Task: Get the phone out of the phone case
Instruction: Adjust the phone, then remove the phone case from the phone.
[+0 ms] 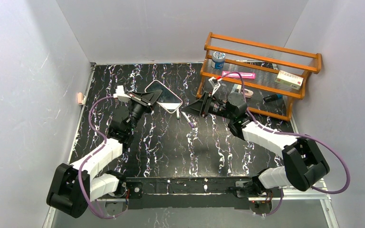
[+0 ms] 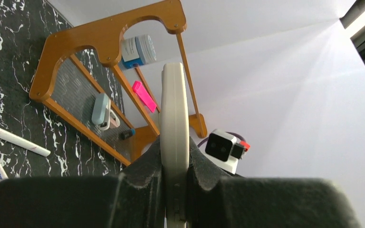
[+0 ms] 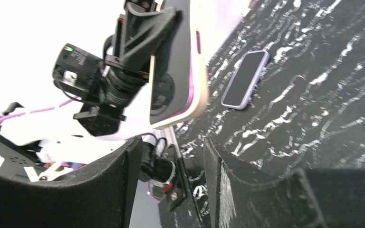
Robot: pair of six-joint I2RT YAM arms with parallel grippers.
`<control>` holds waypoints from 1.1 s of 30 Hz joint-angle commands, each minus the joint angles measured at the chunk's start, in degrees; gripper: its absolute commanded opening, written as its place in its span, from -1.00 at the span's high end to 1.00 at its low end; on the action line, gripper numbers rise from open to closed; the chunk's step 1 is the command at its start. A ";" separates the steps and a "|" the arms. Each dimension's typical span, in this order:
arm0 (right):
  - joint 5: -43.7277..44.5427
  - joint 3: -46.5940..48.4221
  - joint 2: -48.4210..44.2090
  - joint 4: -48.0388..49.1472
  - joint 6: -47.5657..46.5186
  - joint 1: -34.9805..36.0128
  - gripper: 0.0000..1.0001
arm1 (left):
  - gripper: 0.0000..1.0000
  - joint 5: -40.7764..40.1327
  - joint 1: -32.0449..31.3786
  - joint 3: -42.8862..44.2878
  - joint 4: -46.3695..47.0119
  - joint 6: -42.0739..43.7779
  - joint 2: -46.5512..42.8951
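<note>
Left wrist view gives me no writing I can read. The blue-and-white jar (image 2: 138, 50) on the wooden rack (image 2: 104, 33) beyond the left hand (image 2: 174, 153) carries a printed label, but the print is too small. The markers (image 2: 14, 139) on the table (image 2: 9, 57), at the left of that hand's view, have barrel print I cannot make out either. From overhead, the box (image 1: 289, 79) with a red stripe on the rack is just as illegible.

The phone case (image 2: 174, 95) is clamped edge-on between the left hand's fingers (image 2: 142, 175). It stands straight out past the tips, cream-sided, with side buttons low down between the pads. The fingers hide its lower end.

The right hand (image 3: 171, 147) is open at a middling gap, with nothing between its fingers (image 3: 90, 190). The case sits up and ahead of it, not touching. From that hand I see the case's dark face ringed by a lilac strip inside the cream edge. I cannot tell whether that face is the phone's screen or a bare lining.

Farther out from the right hand, a flat slab (image 3: 244, 78), dark with a lilac rim, lies on the table. I cannot tell whether it is a phone.
</note>
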 commanded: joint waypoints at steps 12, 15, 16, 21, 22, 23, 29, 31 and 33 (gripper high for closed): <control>8.10 0.45 4.75 18.50 8.30 8.21 -0.01 | 1.00 -8.81 -3.04 -1.19 6.46 -3.54 -2.95; 8.78 0.59 5.58 18.46 8.52 8.64 0.01 | 1.00 -9.41 -3.50 -1.45 7.15 -3.67 -3.08; 8.98 0.60 5.85 18.56 8.71 8.69 0.01 | 1.00 -9.56 -3.61 -1.58 7.39 -3.67 -3.15; 9.28 1.42 7.36 19.12 8.82 9.13 0.05 | 1.00 -10.31 -4.03 -2.29 8.74 -4.19 -3.26; 9.20 1.52 7.73 19.66 8.90 9.21 0.06 | 1.00 -10.42 -4.10 -2.40 9.10 -4.28 -3.26; 9.05 1.57 8.14 20.20 8.96 9.26 0.08 | 1.00 -10.50 -4.21 -2.55 9.39 -4.36 -3.26; 8.40 1.22 9.15 24.16 9.51 9.28 0.19 | 1.00 -10.46 -4.50 -3.09 10.20 -4.72 -2.99; 8.10 1.01 9.08 24.84 9.14 9.31 0.26 | 1.00 -10.61 -4.50 -3.36 10.31 -5.42 -2.87; 7.07 0.80 9.27 25.98 8.45 9.26 0.38 | 1.00 -10.70 -4.50 -3.63 10.32 -6.00 -2.69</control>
